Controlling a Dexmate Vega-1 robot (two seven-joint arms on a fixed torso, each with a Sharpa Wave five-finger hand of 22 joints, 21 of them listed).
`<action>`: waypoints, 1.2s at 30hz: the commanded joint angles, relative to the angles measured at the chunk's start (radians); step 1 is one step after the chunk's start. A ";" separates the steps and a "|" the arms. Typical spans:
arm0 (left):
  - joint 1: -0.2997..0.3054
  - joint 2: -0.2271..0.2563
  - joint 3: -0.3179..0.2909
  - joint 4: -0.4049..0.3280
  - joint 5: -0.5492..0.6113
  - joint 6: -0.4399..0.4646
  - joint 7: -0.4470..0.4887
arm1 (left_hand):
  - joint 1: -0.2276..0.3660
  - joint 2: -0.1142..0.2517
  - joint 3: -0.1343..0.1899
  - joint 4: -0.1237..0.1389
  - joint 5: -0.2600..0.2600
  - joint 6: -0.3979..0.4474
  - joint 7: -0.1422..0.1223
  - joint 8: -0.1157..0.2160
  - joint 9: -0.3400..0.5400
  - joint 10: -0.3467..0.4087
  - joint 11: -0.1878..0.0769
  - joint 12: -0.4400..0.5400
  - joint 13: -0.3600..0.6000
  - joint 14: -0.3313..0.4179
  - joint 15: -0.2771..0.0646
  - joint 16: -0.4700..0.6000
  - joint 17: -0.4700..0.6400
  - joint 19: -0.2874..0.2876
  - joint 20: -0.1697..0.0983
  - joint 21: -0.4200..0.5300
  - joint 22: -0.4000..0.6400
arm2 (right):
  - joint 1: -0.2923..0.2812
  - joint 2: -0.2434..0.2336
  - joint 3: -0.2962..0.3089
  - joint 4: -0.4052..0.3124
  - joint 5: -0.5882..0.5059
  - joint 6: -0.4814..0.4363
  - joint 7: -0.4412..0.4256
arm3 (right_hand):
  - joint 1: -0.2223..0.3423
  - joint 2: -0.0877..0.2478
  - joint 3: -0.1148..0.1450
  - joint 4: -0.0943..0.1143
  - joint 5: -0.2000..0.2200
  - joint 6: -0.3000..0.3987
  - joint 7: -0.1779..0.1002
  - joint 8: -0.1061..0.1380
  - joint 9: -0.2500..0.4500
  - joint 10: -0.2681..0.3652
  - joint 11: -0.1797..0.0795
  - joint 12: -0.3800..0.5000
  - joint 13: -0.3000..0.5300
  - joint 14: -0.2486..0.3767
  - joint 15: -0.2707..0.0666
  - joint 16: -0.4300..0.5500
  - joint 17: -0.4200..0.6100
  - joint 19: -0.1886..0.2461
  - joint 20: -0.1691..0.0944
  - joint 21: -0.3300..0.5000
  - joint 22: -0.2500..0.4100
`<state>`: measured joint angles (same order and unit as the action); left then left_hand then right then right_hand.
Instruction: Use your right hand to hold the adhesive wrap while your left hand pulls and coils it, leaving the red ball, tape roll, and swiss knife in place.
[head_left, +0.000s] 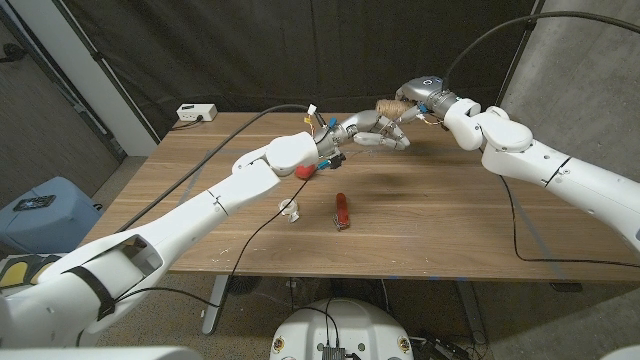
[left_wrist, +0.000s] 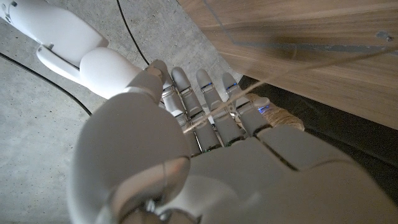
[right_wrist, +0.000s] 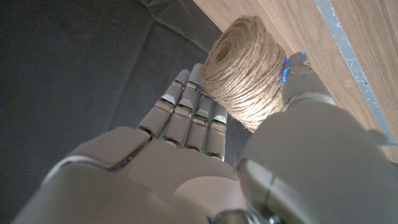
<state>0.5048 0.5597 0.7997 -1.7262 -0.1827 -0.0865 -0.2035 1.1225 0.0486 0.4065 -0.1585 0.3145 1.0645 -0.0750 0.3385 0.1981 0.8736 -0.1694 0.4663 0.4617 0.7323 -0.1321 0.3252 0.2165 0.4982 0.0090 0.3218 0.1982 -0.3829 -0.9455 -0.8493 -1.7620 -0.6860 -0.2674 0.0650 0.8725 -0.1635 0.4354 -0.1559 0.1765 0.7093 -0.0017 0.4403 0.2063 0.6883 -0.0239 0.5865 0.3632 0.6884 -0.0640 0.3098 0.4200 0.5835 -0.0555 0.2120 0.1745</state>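
Both hands met above the table's far edge: our right hand (head_left: 418, 97) gripped the twine roll (right_wrist: 244, 68), left hand (head_left: 372, 128) fingers together beside it. We judged steady, even pulling best.

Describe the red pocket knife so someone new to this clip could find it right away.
Start from the wooden table and look at its near middle, in front of the two robot hands meeting above the far side. The swiss knife lies there, just right of a small clear tape roll. It is long, slim and red, unlike the round red ball beside the left arm.
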 joint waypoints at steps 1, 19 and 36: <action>-0.014 -0.018 -0.016 0.009 -0.026 -0.003 -0.021 | 0.003 0.012 -0.003 -0.001 0.007 0.007 0.002 -0.004 0.001 0.007 0.001 -0.001 0.006 0.011 0.002 -0.001 0.002 -0.001 -0.003 0.006 0.001 | -0.010 -0.007 -0.008 0.012 0.006 0.011 -0.005 | 0.102 0.104 -0.005 -0.001 0.008 0.111 -0.112 0.005 0.006 0.120 -0.116 -0.002 0.003 0.013 -0.158 0.000 0.004 0.011 -0.033 0.000 0.005; -0.042 -0.056 -0.026 0.040 -0.036 -0.020 -0.042 | 0.003 0.014 -0.005 -0.001 0.009 0.002 0.002 -0.008 0.002 0.007 0.006 -0.006 0.013 0.012 -0.002 -0.002 0.004 -0.003 -0.006 0.008 0.002 | -0.045 -0.025 -0.006 -0.009 0.011 0.012 -0.016 | 0.103 0.104 -0.006 0.000 0.008 0.111 -0.113 0.002 0.006 0.124 -0.121 -0.003 0.004 0.016 -0.157 -0.006 0.004 0.012 -0.033 0.000 0.005; -0.054 -0.076 -0.046 0.074 -0.048 -0.046 -0.059 | 0.004 0.017 -0.009 0.000 0.011 -0.003 0.003 -0.011 0.002 0.006 0.004 -0.014 0.016 0.015 -0.014 0.000 0.009 -0.017 -0.042 0.005 0.002 | -0.052 -0.018 -0.013 -0.007 0.011 0.025 -0.014 | 0.106 0.107 -0.009 0.000 0.007 0.112 -0.113 0.000 0.006 0.125 -0.118 -0.005 0.005 0.015 -0.158 -0.008 0.009 0.013 -0.033 0.000 0.005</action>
<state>0.4588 0.4951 0.7639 -1.6720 -0.2245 -0.1134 -0.2495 1.1237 0.0580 0.3980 -0.1584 0.3181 1.0644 -0.0752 0.3318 0.1973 0.8770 -0.1660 0.4546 0.4754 0.7431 -0.1397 0.3253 0.2211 0.4787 -0.0290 0.3255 0.1981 -0.4281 -0.9681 -0.8589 -1.7706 -0.6784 -0.2485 0.0511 0.8730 -0.1639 0.4272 -0.1558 0.1779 0.7091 -0.0020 0.4326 0.2069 0.6870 -0.0256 0.5747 0.3652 0.6937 -0.0691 0.3051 0.4246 0.5871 -0.0591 0.2120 0.1745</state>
